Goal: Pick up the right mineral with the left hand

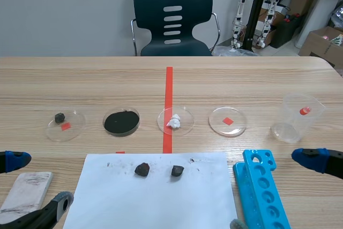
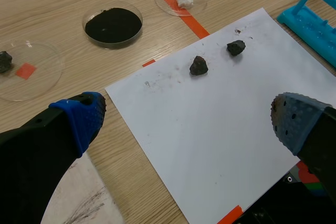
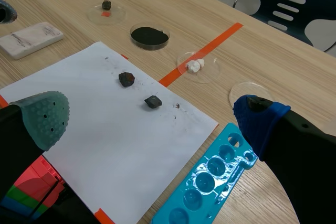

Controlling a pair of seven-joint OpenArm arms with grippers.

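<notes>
The right mineral is lying on the white paper on the table in the scene view, near the left mineral but not touching it. In the left wrist view we are seeing the left gripper hanging with its fingers spread wide, grasping nothing. Both minerals are sitting ahead of it on the paper, the right one nearer the blue rack. In the right wrist view the right gripper is likewise standing released and empty, with the right mineral lying just ahead of it, on the paper.
</notes>
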